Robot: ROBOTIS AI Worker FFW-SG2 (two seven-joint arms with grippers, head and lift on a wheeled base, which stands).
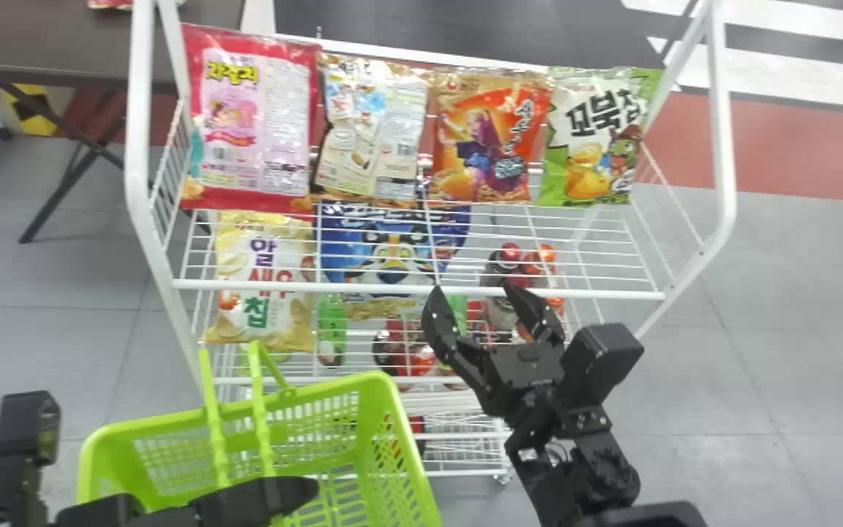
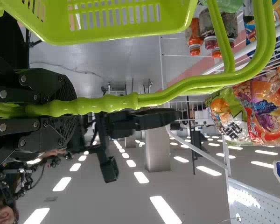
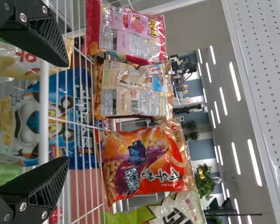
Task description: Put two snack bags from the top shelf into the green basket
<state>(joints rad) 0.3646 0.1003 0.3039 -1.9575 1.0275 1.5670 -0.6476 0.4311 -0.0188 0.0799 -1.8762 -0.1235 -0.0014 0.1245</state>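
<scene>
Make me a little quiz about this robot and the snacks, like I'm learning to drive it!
1. Fill in the number: you can see ____ snack bags on the top shelf.

2. What is the left claw gripping?
A) a snack bag
B) the green basket's handle
C) the top shelf

3. True or false: the right claw is open.

Key: 1. four; 2. B; 3. true
</scene>
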